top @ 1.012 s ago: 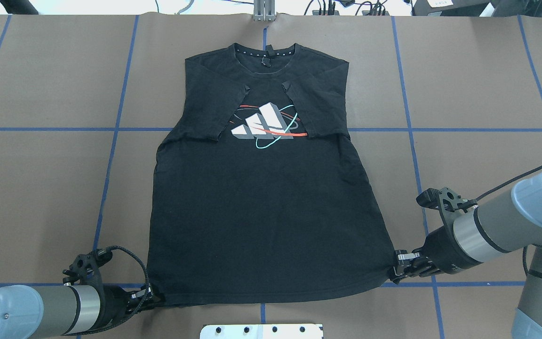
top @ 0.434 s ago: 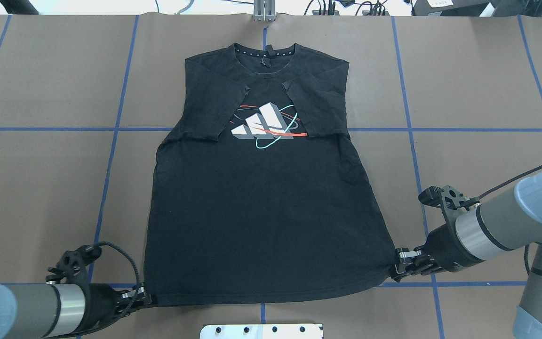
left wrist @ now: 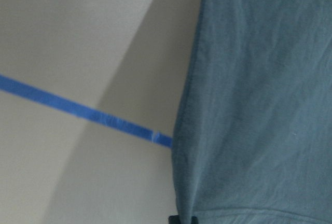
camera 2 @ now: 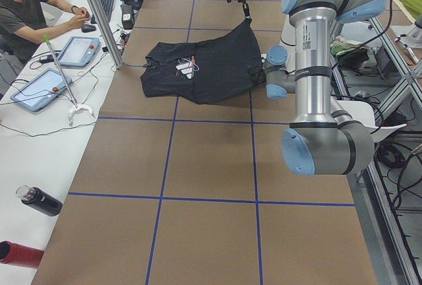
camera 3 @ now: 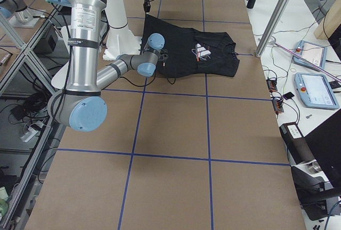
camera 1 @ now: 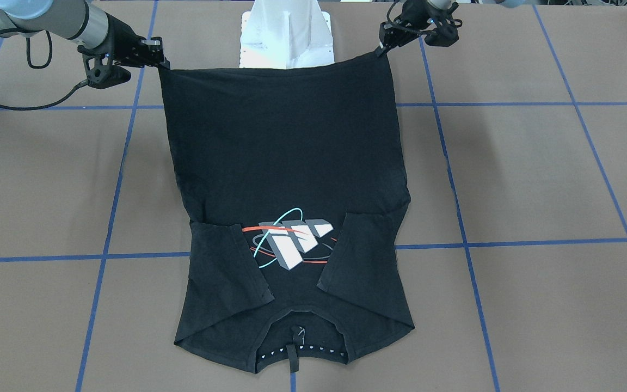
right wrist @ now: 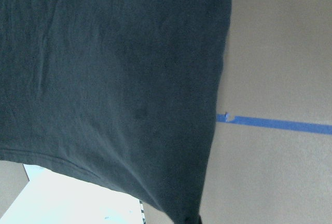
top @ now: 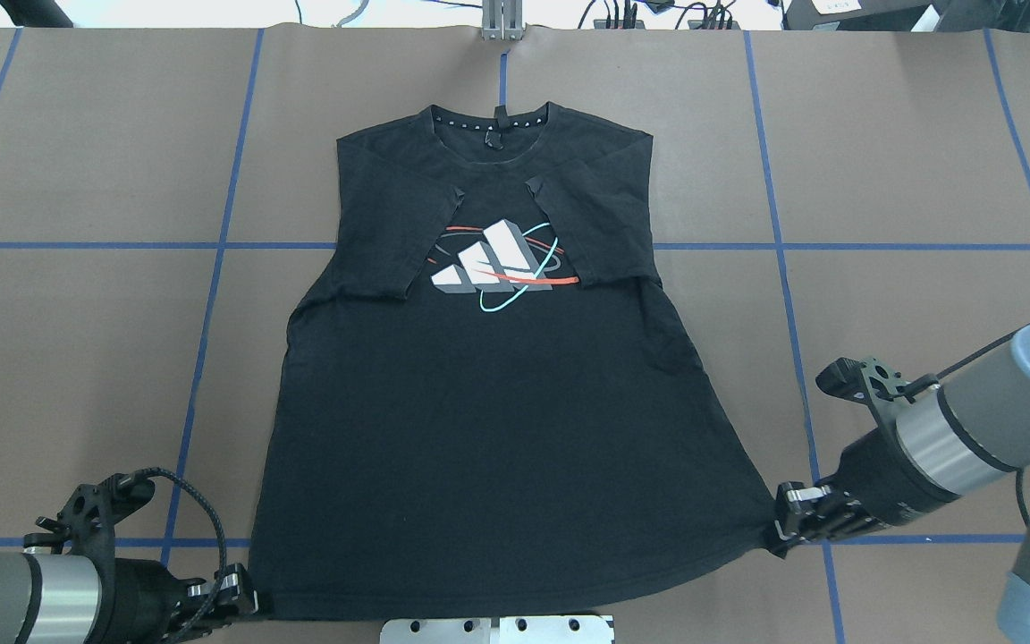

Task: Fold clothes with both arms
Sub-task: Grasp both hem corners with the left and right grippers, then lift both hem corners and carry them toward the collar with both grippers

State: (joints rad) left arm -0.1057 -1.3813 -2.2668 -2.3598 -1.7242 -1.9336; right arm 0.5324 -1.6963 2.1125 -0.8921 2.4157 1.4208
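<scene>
Pulled nearer, one T-shirt [top: 497, 429] is clamped in jaws of left gripper [top: 242, 601] and right gripper [top: 788, 528].

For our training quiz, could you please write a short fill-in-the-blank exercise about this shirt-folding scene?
1. The left gripper and right gripper each pinch a bottom ____ of the black T-shirt.
2. Both sleeves are folded ____, flanking the logo.
3. The collar points ____ from the robot.

Missing words: corner; inward; away.

Overhead and front-facing views face each other across the counter [top: 77, 358]; side views look along it; wrist views show the T-shirt [left wrist: 259, 105] close-up.
</scene>
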